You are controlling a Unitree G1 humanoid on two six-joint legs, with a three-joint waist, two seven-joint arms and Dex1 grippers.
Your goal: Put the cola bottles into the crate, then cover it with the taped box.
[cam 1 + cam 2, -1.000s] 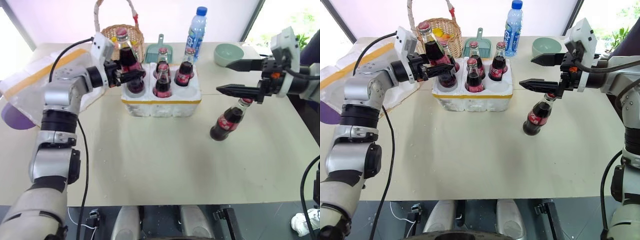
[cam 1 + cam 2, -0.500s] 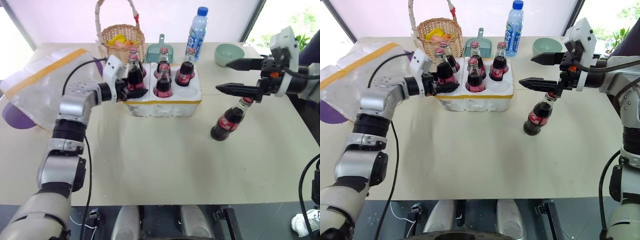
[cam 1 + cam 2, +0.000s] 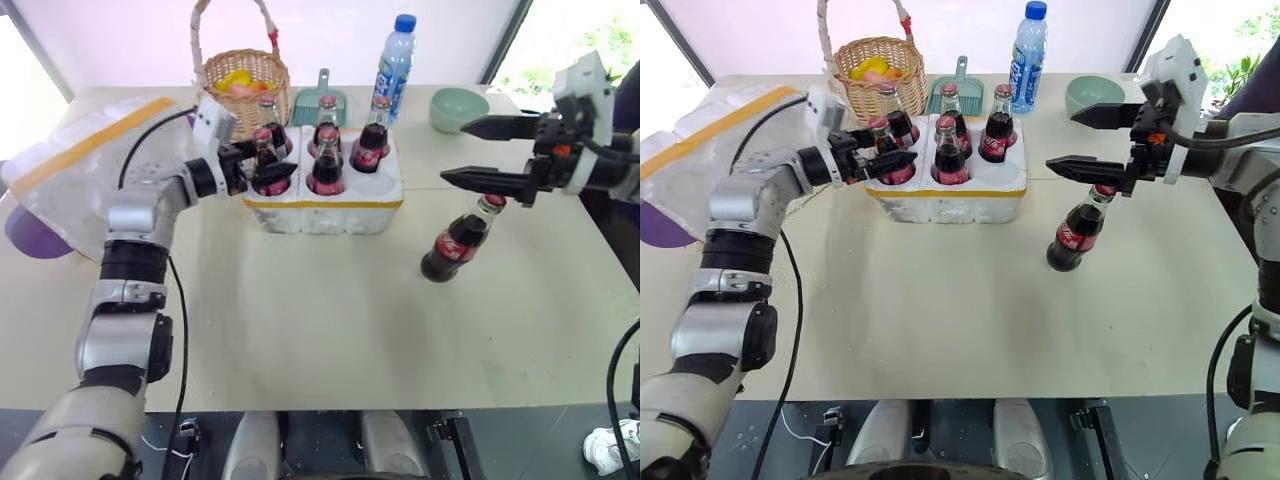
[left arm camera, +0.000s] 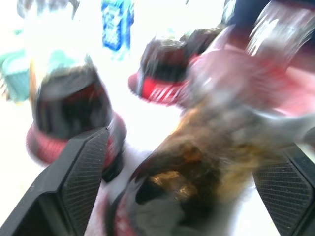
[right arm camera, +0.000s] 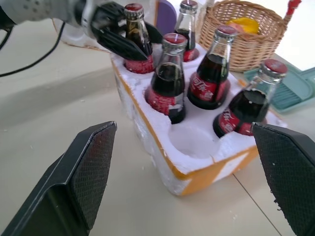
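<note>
Right wrist view: I see my left gripper (image 5: 129, 43) spread around a red-capped glass cola bottle (image 5: 136, 38) in the white styrofoam crate (image 5: 162, 147).

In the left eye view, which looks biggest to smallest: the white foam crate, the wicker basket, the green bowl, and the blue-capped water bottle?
1. Foam crate
2. Wicker basket, counting its tall handle
3. and 4. Water bottle and green bowl look alike: one tall and slim, one low and wide. All stand farther back than the crate.

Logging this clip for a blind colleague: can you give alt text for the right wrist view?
A white crate with a yellow band holds five cola bottles, leaving one near hole empty. The left gripper has its fingers open around the far corner bottle. A wicker basket stands behind.
</note>
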